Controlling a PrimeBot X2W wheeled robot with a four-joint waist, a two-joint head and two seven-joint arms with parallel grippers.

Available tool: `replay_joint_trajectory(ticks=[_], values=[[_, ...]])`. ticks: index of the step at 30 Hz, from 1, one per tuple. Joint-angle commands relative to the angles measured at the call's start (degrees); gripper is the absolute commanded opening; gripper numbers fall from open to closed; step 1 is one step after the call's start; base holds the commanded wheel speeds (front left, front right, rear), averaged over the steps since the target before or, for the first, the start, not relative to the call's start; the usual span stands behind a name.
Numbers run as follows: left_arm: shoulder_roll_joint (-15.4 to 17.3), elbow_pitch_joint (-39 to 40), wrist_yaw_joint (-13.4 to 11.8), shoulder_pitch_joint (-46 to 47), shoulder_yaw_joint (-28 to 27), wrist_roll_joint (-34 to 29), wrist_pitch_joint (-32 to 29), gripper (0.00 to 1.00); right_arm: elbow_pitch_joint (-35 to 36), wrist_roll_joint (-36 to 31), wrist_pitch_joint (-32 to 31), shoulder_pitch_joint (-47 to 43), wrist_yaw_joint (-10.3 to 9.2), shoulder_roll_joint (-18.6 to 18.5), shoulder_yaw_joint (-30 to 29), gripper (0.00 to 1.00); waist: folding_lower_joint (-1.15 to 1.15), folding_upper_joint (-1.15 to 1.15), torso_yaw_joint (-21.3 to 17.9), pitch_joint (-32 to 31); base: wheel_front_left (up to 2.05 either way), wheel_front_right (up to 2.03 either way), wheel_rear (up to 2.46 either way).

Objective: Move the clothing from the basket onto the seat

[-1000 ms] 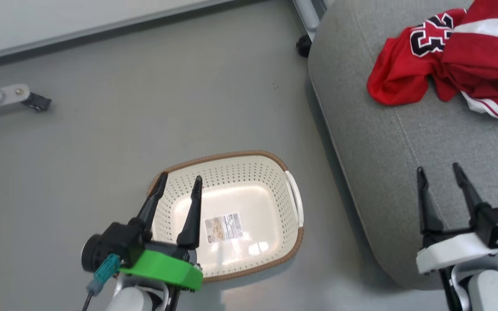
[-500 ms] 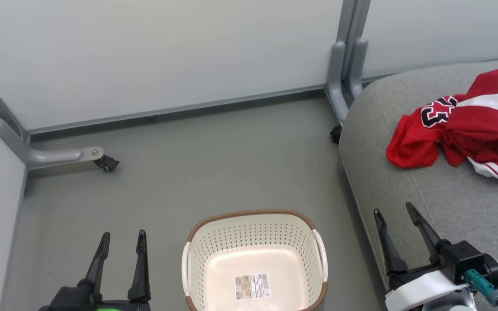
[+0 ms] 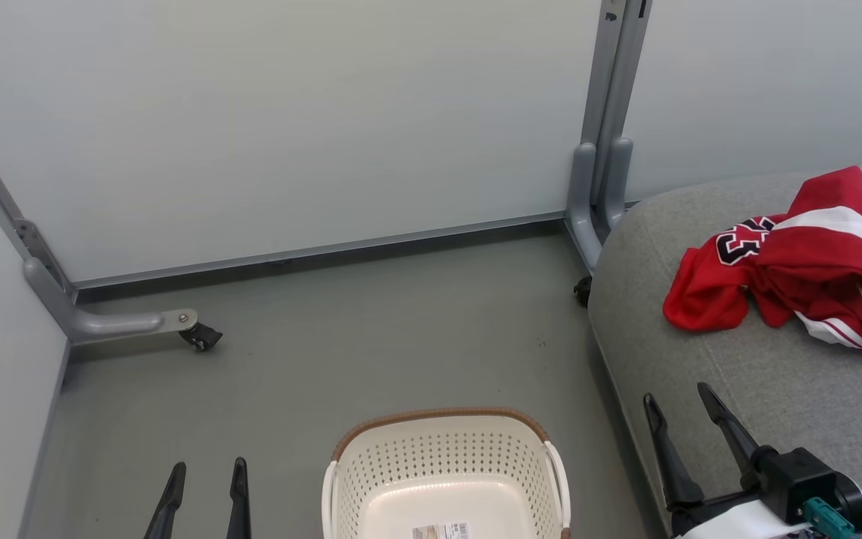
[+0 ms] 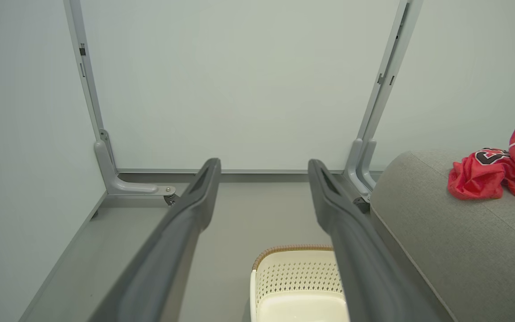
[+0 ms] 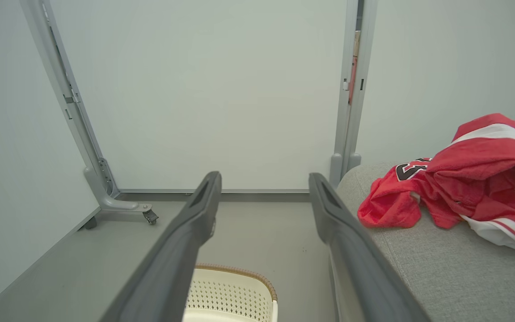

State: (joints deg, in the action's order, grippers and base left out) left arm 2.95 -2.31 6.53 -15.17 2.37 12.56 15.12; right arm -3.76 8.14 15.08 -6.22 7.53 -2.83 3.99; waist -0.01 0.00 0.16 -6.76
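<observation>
Here, left pincer: fingers parted by a modest gap, nothing held; over floor, just left of basket.
Right pincer: fingers spread, empty; above near-left edge of seat.
Floor: smooth, matte grey.
Room: pale partition panels on grey metal posts; caster foot at left corner.
Basket: on floor between the pincers, beside seat; cream, perforated, brown rim, white handles; label on its bottom.
Seat: grey woven fabric, rounded edge, stitched seam.
Clothing: heaped on seat, far right, well apart from basket; red, crumpled; jersey with black-and-white numerals; striped piece lying over it.
</observation>
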Motion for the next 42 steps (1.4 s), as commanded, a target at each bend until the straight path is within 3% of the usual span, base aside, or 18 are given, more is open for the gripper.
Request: replay_joint_trajectory(ticks=[1,13,14,18,42], values=[[-0.07,-0.2,-0.04,-0.73,-0.19,0.01,0.03,1.0,0.01,0.39,0.13,-0.59,-0.08,-0.13,-0.13,1.0,0.01,0.0,-0.13,-0.12,0.0,0.0,0.0],[-0.05,-0.5,-0.2,-1.26,0.93,-2.61,0.04,1.0,-0.58,1.23,0.13,-1.53,-0.08,-0.13,-0.38,1.0,0.01,0.0,-0.56,-1.31,0.0,0.0,0.0],[-0.05,-0.43,-0.04,-0.28,1.05,-2.53,0.0,0.0,-0.47,1.03,0.0,-0.53,0.0,0.01,-0.36,0.0,0.01,0.0,-0.56,-1.29,0.0,0.0,0.0],[-0.1,-2.75,-0.04,-0.33,1.37,-2.41,-0.04,0.0,-2.69,1.09,-0.13,-1.08,0.0,0.3,-0.19,0.0,0.01,0.0,-0.56,-1.3,0.0,0.0,0.0],[0.68,-5.81,0.28,6.42,-0.75,23.16,-5.75,0.0,-5.01,27.23,-5.54,2.98,-0.01,-0.81,-2.0,0.0,0.01,0.0,-0.49,0.27,0.0,0.0,0.0]])
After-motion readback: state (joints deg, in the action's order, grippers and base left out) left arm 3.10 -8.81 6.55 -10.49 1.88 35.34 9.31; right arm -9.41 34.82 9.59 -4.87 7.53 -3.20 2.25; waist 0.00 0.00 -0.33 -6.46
